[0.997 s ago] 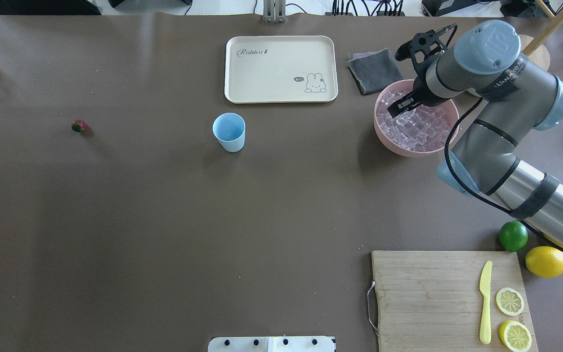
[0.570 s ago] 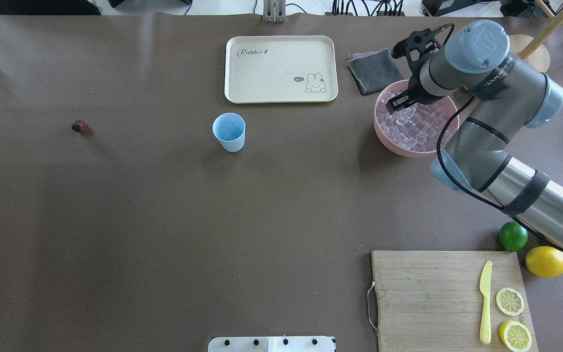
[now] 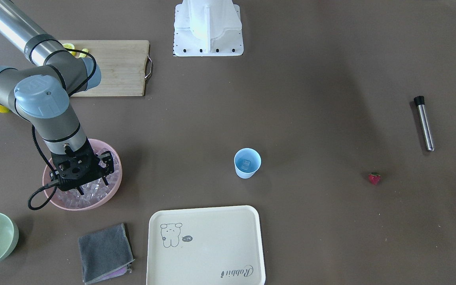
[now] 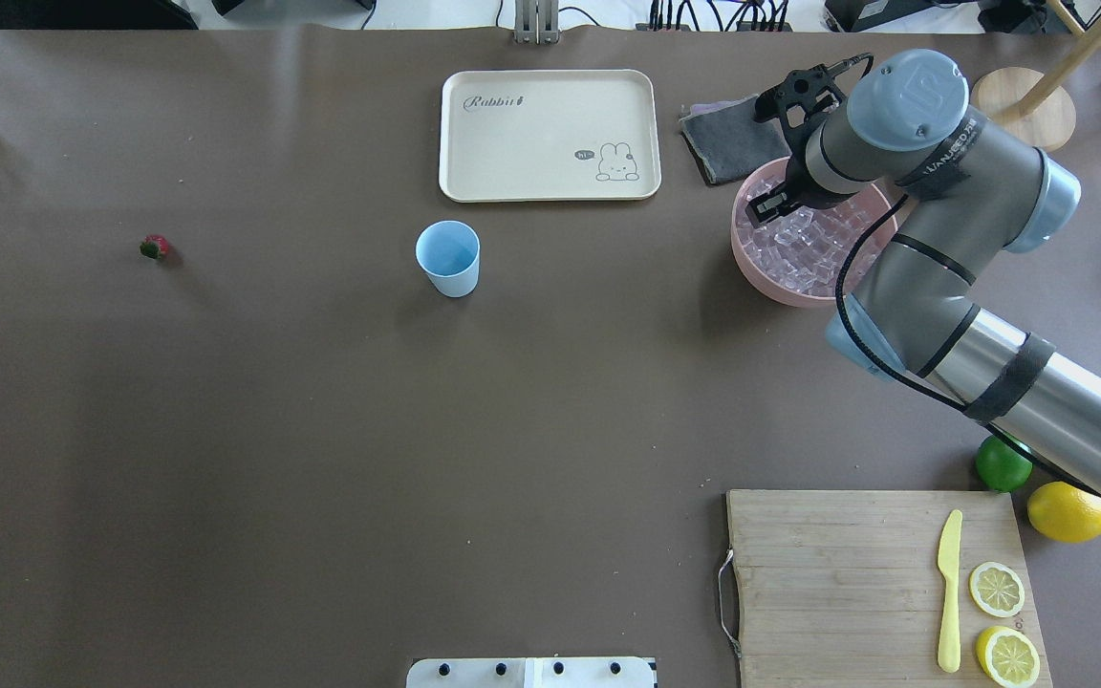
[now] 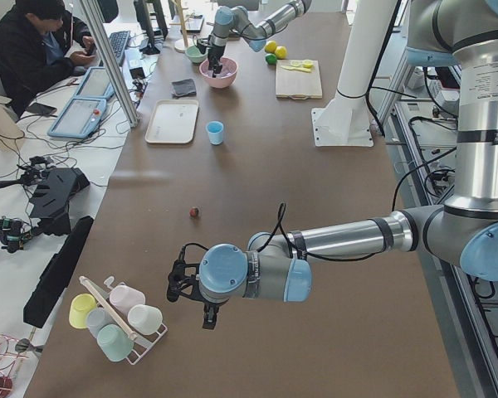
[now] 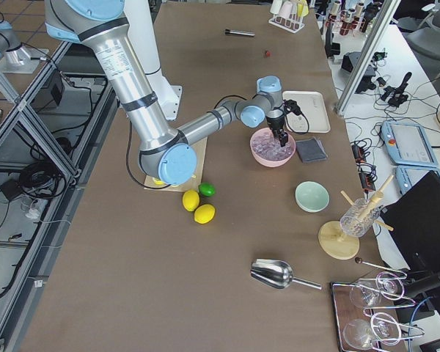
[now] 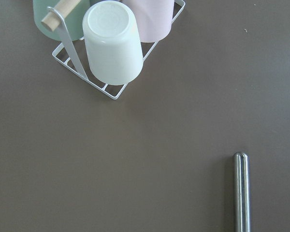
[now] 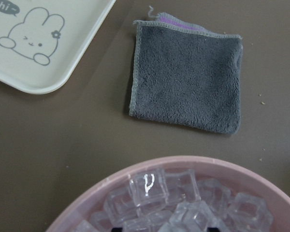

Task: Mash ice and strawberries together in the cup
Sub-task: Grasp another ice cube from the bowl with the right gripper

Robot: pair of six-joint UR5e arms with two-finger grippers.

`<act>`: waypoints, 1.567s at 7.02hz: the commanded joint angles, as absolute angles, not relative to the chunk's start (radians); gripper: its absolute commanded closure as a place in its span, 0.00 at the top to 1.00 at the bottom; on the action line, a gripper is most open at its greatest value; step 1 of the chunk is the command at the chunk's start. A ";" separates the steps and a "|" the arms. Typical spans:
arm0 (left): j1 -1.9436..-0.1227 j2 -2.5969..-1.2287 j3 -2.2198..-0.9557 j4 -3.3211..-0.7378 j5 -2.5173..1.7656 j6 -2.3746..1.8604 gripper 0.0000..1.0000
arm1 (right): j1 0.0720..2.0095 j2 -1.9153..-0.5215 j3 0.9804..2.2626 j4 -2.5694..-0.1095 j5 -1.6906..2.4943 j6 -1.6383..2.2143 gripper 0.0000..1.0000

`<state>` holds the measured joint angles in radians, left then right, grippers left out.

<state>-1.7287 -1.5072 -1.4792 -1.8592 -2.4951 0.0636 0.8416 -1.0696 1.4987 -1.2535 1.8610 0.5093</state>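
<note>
We see right fingers spread, tips down in ice heaped in pink bowl, far right on surface. Mid-surface, cup upright, one ice cube inside. Well left of it, strawberry lies alone. We cannot tell state of left fingers, hovering near cup rack.

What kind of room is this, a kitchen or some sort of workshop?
Most likely a robotics lab staged with kitchen props: an industrial robot arm reaches into a pink bowl of ice, and a person sits at a desk with screens beside the table.
</note>
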 commanded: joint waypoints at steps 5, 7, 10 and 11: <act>-1.733 -1.511 -1.483 -1.858 -2.496 0.063 0.99 | 0.842 -1.091 1.505 -1.255 1.862 0.499 0.42; -1.733 -1.512 -1.482 -1.858 -2.496 0.063 0.99 | 0.841 -1.089 1.508 -1.256 1.862 0.500 0.15; -1.735 -1.516 -1.482 -1.858 -2.496 0.063 0.99 | 0.886 -1.080 1.558 -1.290 1.916 0.502 0.07; -1.735 -1.516 -1.482 -1.858 -2.496 0.063 0.99 | 0.891 -1.074 1.603 -1.342 1.927 0.502 0.05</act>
<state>-1.7349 -1.5157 -1.4812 -1.8575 -2.4954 0.0629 0.8778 -1.0800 1.5556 -1.2912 1.9046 0.5011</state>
